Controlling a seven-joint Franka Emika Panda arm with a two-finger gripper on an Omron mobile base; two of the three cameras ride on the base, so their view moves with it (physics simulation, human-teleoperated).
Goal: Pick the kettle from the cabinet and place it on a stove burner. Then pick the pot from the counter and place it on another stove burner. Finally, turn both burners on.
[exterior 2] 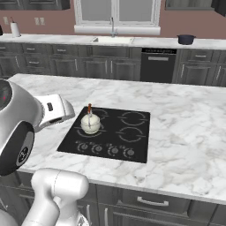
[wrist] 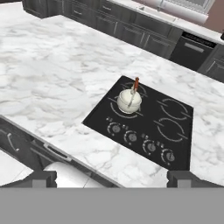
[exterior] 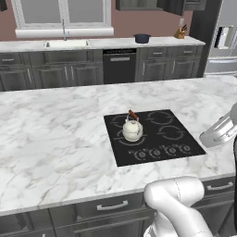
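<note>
The cream kettle [exterior: 132, 130] [exterior 2: 90, 123] [wrist: 129, 100] stands upright on the front-left stove burner of the black cooktop [exterior: 121, 153] [exterior 2: 139, 145] [wrist: 100, 120]. The other ring burners [exterior: 172, 133] [wrist: 171, 129] are bare, with a row of knobs [exterior: 162, 151] [wrist: 140, 142] along the near edge. Far off, the dark pot [exterior: 142, 38] [exterior 2: 186, 39] sits on the back counter [exterior: 162, 42], below the dark wall cabinet [exterior: 136, 4]. My gripper [wrist: 113, 178] hovers high above the island's near edge, open and holding nothing, well back from the kettle.
The cooktop is set in a wide marble island [exterior: 51, 134]. Along the back wall are a sink with faucet [exterior: 65, 42], a dishwasher [exterior: 119, 65], a knife block [exterior: 180, 32] and a fridge [exterior: 224, 41]. A paper-towel roll [exterior 2: 15, 29] stands at far left.
</note>
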